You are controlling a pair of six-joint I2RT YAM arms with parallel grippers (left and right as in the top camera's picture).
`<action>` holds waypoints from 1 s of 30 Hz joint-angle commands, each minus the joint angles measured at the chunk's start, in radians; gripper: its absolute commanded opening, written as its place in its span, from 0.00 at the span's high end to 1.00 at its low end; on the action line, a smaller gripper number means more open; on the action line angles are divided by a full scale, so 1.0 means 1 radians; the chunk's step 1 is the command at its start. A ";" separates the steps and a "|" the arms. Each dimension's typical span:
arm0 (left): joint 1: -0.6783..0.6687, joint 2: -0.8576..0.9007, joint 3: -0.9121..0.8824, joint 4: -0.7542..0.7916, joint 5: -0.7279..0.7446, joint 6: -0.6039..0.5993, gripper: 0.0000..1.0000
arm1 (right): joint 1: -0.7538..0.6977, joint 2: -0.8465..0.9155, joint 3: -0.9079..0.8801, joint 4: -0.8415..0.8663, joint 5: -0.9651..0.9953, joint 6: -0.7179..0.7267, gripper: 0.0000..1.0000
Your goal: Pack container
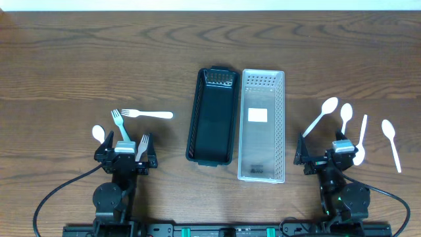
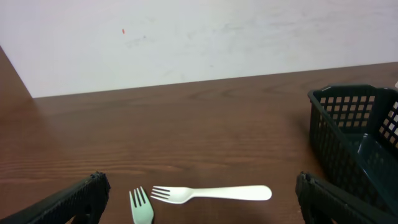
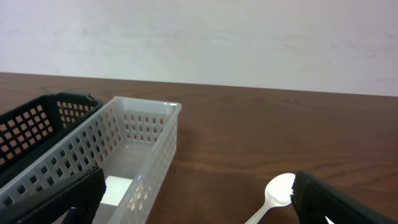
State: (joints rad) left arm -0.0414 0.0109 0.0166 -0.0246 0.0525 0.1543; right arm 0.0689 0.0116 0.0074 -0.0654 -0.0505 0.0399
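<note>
left end effector (image 1: pixel 125 153) and right end effector (image 1: pixel 331 155) both gape wide, gripping nothing. the black container (image 1: pixel 212 117) and clear container (image 1: pixel 262 125) lie side by side mid-way across the desk (image 1: pixel 66 59), each cut off in the wrist views. the left end effector hides the green fork's (image 1: pixel 120 124) handle end.

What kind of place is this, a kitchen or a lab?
Probably a robotics lab bench: a left arm and right arm mounted at a wooden table, with forks and spoons laid out beside a black basket and white basket.
</note>
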 commanded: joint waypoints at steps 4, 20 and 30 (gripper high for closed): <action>-0.004 -0.007 -0.013 -0.042 -0.008 -0.002 0.02 | 0.002 -0.006 -0.002 -0.003 -0.006 -0.014 0.01; -0.004 -0.007 -0.013 -0.042 -0.008 -0.002 0.02 | 0.002 -0.006 -0.002 -0.002 -0.002 -0.015 0.01; -0.004 -0.007 -0.013 -0.042 -0.012 0.013 0.02 | 0.002 -0.005 -0.002 -0.006 -0.006 0.147 0.01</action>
State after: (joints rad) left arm -0.0414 0.0109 0.0166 -0.0246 0.0521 0.1574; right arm 0.0689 0.0116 0.0074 -0.0650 -0.0513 0.0784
